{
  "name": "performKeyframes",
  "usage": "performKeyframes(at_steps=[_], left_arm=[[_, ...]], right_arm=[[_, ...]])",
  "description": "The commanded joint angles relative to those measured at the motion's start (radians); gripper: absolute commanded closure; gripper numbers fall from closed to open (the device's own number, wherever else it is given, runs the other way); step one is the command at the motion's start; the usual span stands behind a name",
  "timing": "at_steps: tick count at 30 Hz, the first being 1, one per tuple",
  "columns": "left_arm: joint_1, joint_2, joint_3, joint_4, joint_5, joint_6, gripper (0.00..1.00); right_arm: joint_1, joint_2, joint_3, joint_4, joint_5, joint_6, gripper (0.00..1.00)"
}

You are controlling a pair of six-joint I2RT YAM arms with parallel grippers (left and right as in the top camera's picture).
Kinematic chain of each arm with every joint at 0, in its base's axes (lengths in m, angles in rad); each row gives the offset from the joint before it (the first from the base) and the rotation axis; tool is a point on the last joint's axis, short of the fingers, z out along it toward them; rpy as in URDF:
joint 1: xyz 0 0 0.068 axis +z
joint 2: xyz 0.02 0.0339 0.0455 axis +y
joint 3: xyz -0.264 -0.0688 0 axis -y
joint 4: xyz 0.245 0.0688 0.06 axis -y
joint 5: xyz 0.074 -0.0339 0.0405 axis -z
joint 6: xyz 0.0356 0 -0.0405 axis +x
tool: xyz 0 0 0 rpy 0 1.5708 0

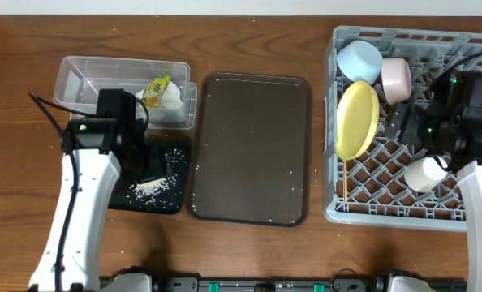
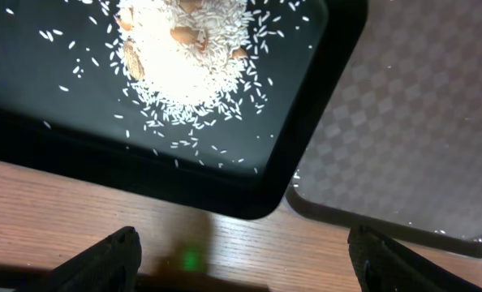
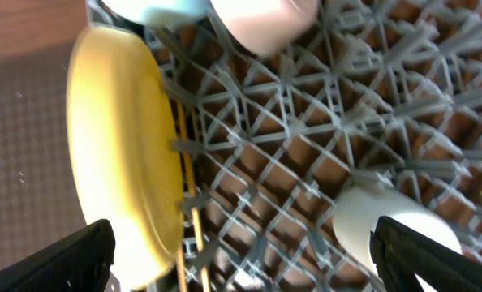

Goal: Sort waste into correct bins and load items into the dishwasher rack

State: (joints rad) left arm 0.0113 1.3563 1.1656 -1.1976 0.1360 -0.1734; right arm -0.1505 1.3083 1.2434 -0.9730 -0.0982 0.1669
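The grey dishwasher rack (image 1: 387,212) at the right holds the yellow plate (image 1: 357,120) on edge, the light blue bowl (image 1: 360,61), the pinkish bowl (image 1: 396,79), the whitish cup (image 1: 425,173) and wooden chopsticks (image 1: 346,185). My right gripper (image 1: 413,130) hovers open and empty over the rack (image 3: 322,122), between the plate (image 3: 119,154) and the cup (image 3: 387,223). White rice (image 1: 152,186) lies piled in the black tray (image 1: 166,204). The clear tub (image 1: 83,81) holds the yellow-green wrapper (image 1: 156,89) and the white tissue (image 1: 173,97). My left gripper (image 2: 241,259) is open and empty above the black tray's corner (image 2: 225,195), near the rice (image 2: 188,57).
A large dark brown serving tray (image 1: 253,150) with a few stray grains lies between the black tray and the rack; its corner shows in the left wrist view (image 2: 403,122). A few grains are scattered on the wooden table around the trays.
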Motion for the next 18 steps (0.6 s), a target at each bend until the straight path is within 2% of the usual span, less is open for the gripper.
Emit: performKeyframes(at_steps=[1, 6, 11, 12, 18], left_arm=[[0.003, -0.088, -0.010, 0.002, 0.007, 0.024, 0.15], [0.003, -0.293, -0.110, 0.100, -0.011, 0.023, 0.16], [0.003, -0.555, -0.232, 0.216, -0.027, 0.023, 0.15], [0.003, -0.595, -0.252, 0.229, -0.027, 0.023, 0.07], [0.003, -0.741, -0.294, 0.287, -0.028, 0.023, 0.06]], right_arm=[[-0.008, -0.054, -0.003, -0.027, -0.003, -0.040, 0.01], [-0.006, -0.159, -0.085, -0.006, -0.004, -0.055, 0.01], [-0.005, -0.387, -0.295, 0.134, -0.034, -0.076, 0.01], [-0.005, -0.435, -0.335, 0.157, -0.034, -0.075, 0.01], [-0.005, -0.652, -0.489, 0.196, -0.030, -0.075, 0.01]])
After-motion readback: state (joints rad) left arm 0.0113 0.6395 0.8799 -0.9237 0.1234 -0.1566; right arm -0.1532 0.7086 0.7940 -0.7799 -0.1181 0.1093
